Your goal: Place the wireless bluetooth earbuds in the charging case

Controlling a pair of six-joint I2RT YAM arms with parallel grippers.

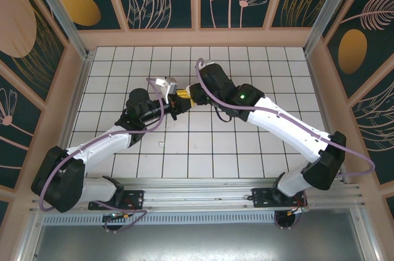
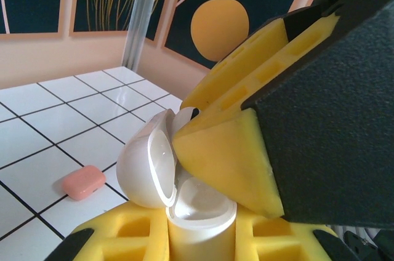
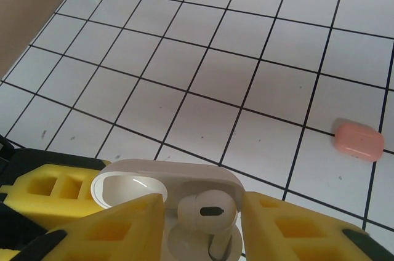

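White tiled table (image 1: pixel 203 150), dark grid lines, floral panels on the walls around it. The two arms meet over the middle tiles.

Left gripper (image 2: pixel 200 236): clenched on the body of the white charging case (image 3: pixel 184 170) and holding it upright. The lid is swung open to one side.

Right gripper (image 3: pixel 204 219): comes down over the case mouth from above. Its yellow fingers (image 3: pixel 123 227) stand either side of a white earbud (image 3: pixel 208 210), parted a little with a thin gap on each side, so it looks released rather than pinching.

The earbud has its head up and its stem pointing down into the case, and it still stands well above the mouth, not seated. The hollow beside it appears empty, though I am not certain of that.

Key relation: the bud lies right between the right fingers, with its long axis in line with their approach. The right arm is the nearer one and the left only steadies the case. My judgement is that the next move should be a straight push down along the stem, since any sideways drift could tip the bud out.

A salmon-pink closed case (image 3: pixel 359 141) lies flat on a tile, well apart from both grippers.
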